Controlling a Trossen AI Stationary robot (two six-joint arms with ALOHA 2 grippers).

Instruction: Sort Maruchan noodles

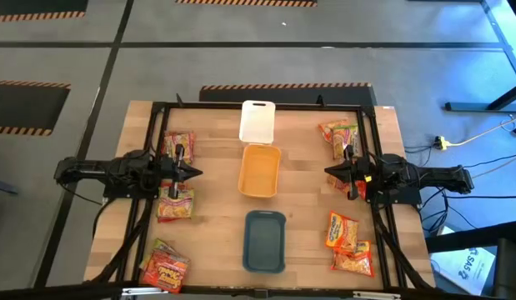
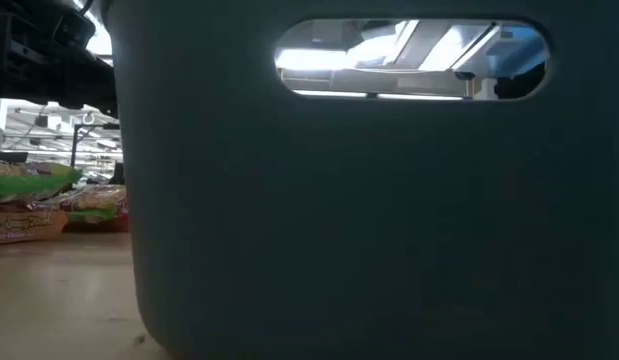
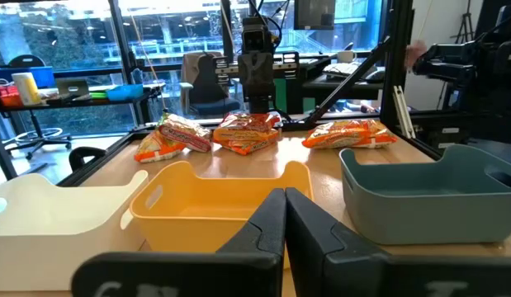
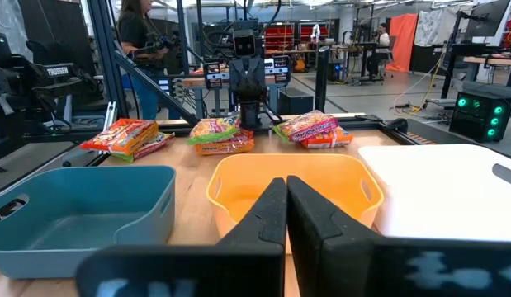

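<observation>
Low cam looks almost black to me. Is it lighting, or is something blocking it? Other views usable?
Low view: not lighting; the teal tray stands right against the lens and fills most of the frame, with noodle packets visible at the left edge. High view: evenly lit, all three trays clear. Left wrist view: bright windows behind, table still readable. Right wrist view: clear, orange tray sharp.

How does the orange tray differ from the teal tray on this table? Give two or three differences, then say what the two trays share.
Colour: the orange tray is orange-yellow, the teal tray dark blue-green.
Place: the orange tray sits mid-table beside the white tray; the teal tray sits at the table's end, farthest from the white one.
Shared: both are empty, upright, rectangular tubs with cut-out handles, in one row between the arms.
</observation>
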